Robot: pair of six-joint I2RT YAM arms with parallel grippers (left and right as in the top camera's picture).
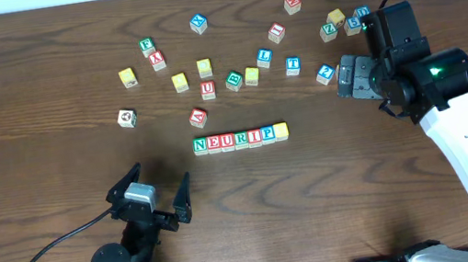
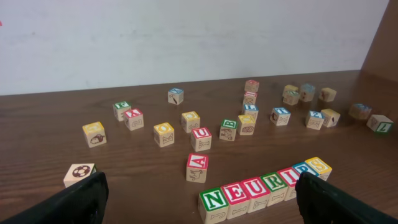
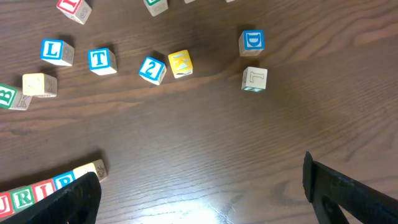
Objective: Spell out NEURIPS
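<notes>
Mid-table: row [image 1: 240, 137] of seven cubes, touching side by side. From overhead it reads N [image 1: 200, 144], E, U, R, I, P left to right. The seventh cube [image 1: 280, 130] is yellow-topped, its letter not legible from above.

Near edge, below the row: left gripper [image 1: 161, 171], fingers spread wide, nothing between them, well apart from the row.

Right of the row: right gripper [image 1: 340, 78] hovers just beside Z cube [image 1: 326, 72], fingers spread wide, empty.

A cube [image 1: 198, 116] sits near the N, on its far side. Loose cubes [image 1: 197, 23] are scattered over the far half of the table [image 1: 26, 106].
</notes>
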